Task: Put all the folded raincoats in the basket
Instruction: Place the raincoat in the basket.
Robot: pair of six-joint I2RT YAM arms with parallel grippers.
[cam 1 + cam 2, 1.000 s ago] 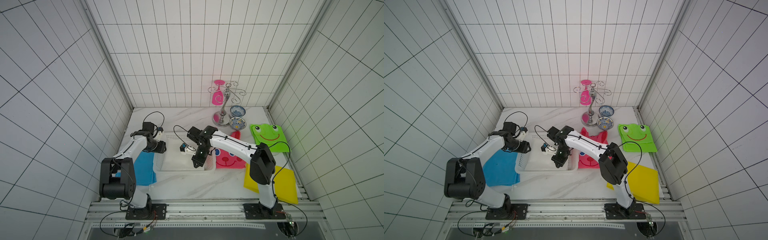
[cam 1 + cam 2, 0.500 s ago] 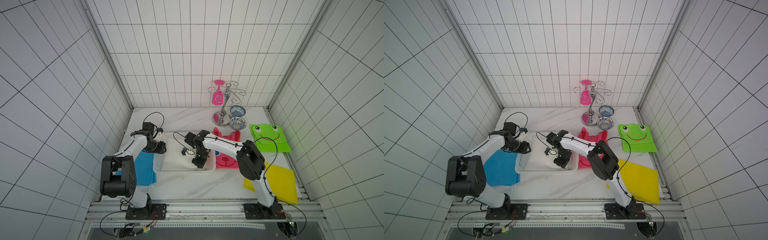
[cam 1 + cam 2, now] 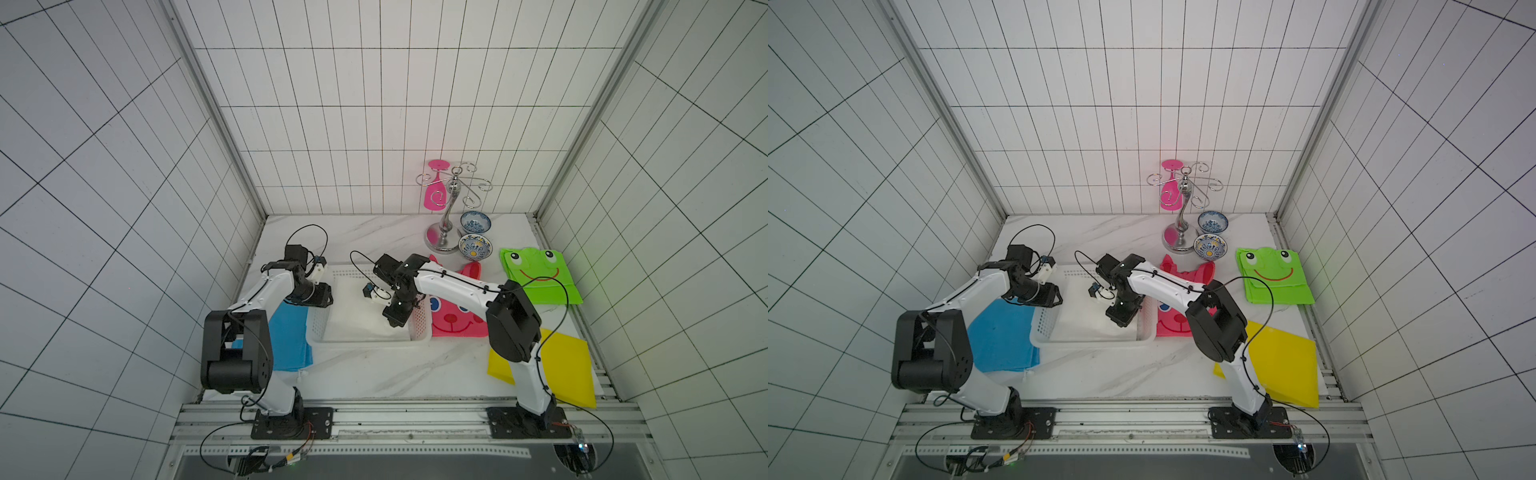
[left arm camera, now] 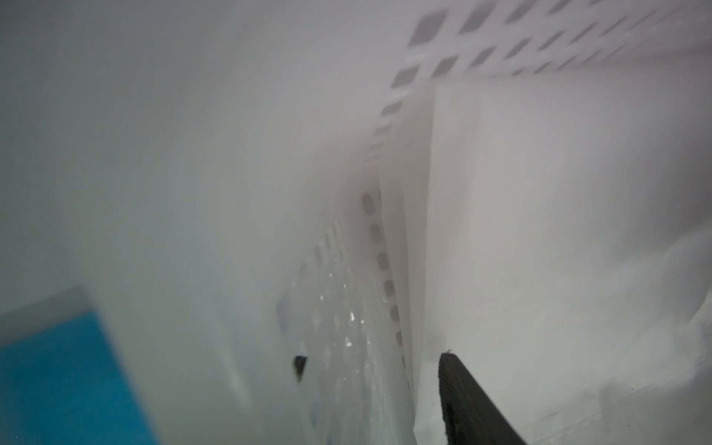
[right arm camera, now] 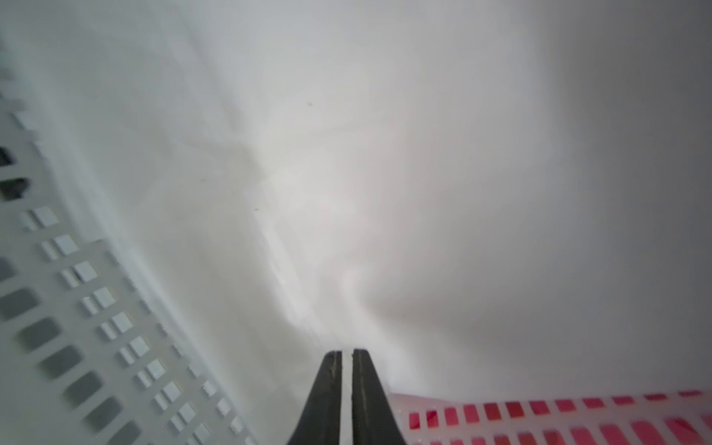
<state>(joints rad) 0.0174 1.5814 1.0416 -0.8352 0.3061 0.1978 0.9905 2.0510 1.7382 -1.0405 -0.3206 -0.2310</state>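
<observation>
raincoat (image 3: 357,311) lies in basket (image 3: 370,343), under right gripper (image 3: 397,321); jaws a slit apart, hold unclear.

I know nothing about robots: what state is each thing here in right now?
basket: upright on the table.
white raincoat: folded, lying inside the basket.
left gripper: straddles the basket's wall; grip unclear.
right gripper: low in the basket, jaws nearly shut.
pink glass: hangs upside-down from the rack.
green frog raincoat: folded flat on the table.
</observation>
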